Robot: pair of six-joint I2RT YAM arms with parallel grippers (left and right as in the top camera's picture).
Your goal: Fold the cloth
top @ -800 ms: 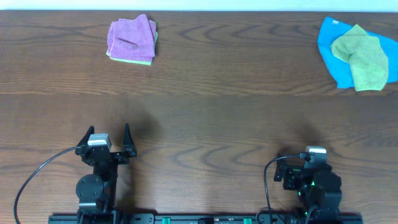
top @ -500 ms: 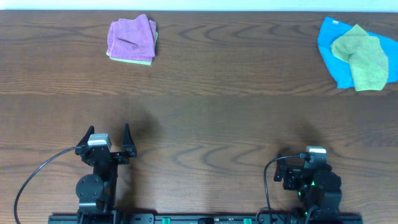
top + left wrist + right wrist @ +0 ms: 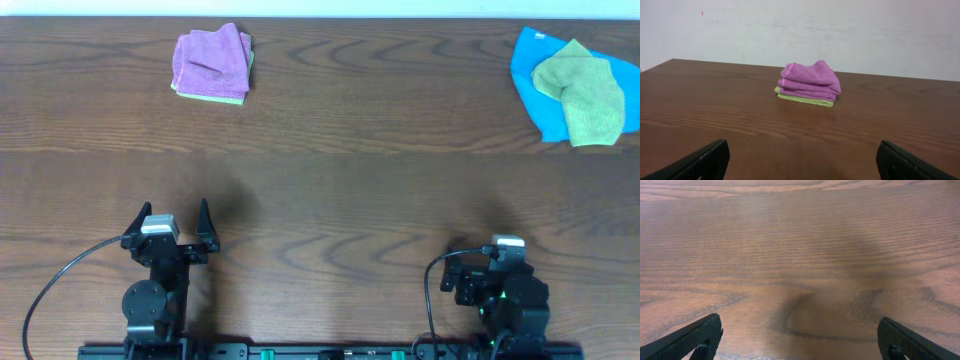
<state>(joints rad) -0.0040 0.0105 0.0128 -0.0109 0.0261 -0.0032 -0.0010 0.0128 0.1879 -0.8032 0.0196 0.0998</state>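
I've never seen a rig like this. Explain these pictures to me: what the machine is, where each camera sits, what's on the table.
Two robot arms sit at the near edge of a wooden table. One picture looks straight down; the other two come from wrist cameras, so the dark tips at their bottom corners are each arm's own fingers. The left hand and right hand are open, holding nothing. Far left lies a folded pink-and-green pile; far right, a crumpled yellow-green cloth on a blue cloth.
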